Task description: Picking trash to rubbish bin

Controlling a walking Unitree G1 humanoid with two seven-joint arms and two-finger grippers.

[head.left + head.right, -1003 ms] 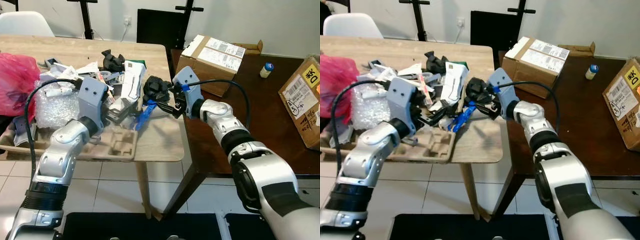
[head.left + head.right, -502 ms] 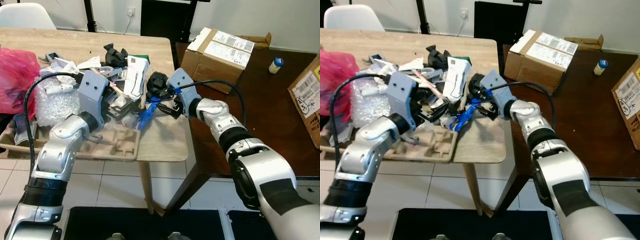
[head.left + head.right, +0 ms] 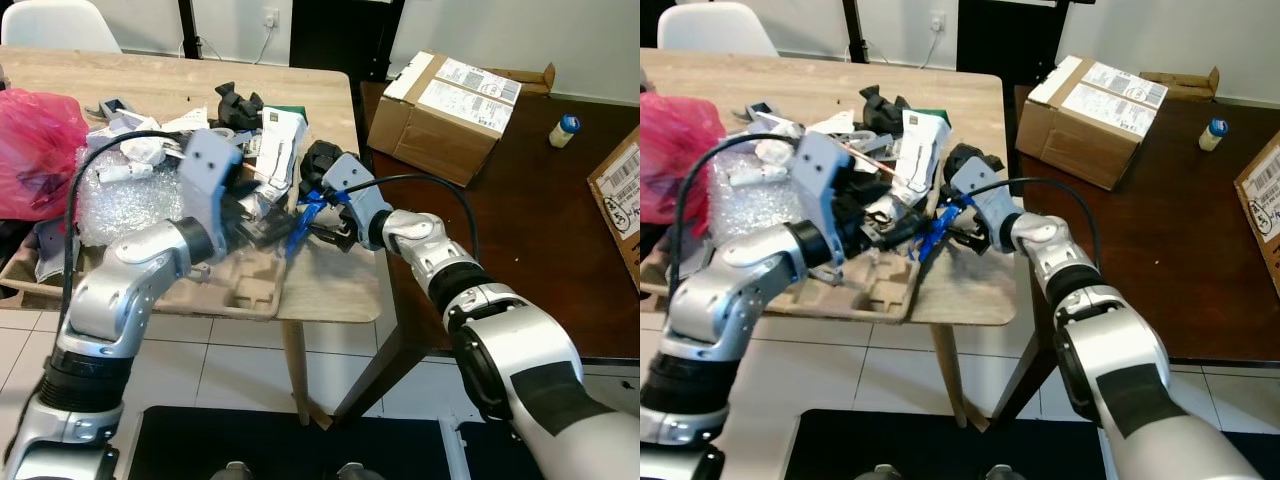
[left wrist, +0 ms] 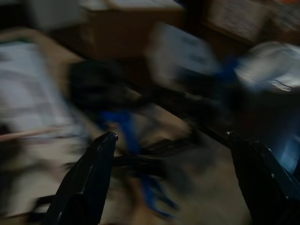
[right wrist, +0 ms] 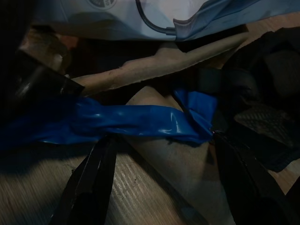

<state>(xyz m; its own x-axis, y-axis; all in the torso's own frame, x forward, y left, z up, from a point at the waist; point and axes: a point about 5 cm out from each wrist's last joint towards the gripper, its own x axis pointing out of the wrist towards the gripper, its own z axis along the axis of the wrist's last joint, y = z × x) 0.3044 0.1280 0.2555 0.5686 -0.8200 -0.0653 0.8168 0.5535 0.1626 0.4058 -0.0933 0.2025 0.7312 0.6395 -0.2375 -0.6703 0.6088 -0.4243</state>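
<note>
Light wooden surface (image 3: 330,290) heaped with trash. Blue plastic strip (image 3: 935,232) lying at the pile's 3 o'clock edge, near the surface's right border, draped over pale cardboard scraps, with a crumpled black lump (image 3: 962,163) just beyond it at 12 o'clock.

Right claw (image 3: 965,228) reaching in from 3 o'clock, fingers spread wide and released, the strip running across in front of both in the right wrist view (image 5: 140,122), tips low over the wood; cannot tell whether touching the strip. White printed packet (image 3: 280,150) lying just past the strip, the tray's edge between them.

Left claw (image 3: 262,228) coming in from 9 o'clock, fingers parted in the blurred left wrist view, pointed toward the same blue strip, grasping nothing that can be made out. Black cable looping above the left wrist.

Crowding the approach: bubble wrap (image 3: 125,200) and a moulded pulp tray (image 3: 250,290) under and beside the left forearm, loose white papers and black scraps packed against the strip at 10 o'clock. Pink plastic bag (image 3: 35,150) at the far 9 o'clock end of the surface. White chair (image 3: 45,20) beyond at 11 o'clock.

Dark brown surface (image 3: 520,250) adjoining at 3 o'clock, carrying a cardboard box (image 3: 450,115) with shipping labels, a small white bottle with a blue cap (image 3: 565,130), and another labelled carton (image 3: 620,200) at the right edge. Tiled floor below.
</note>
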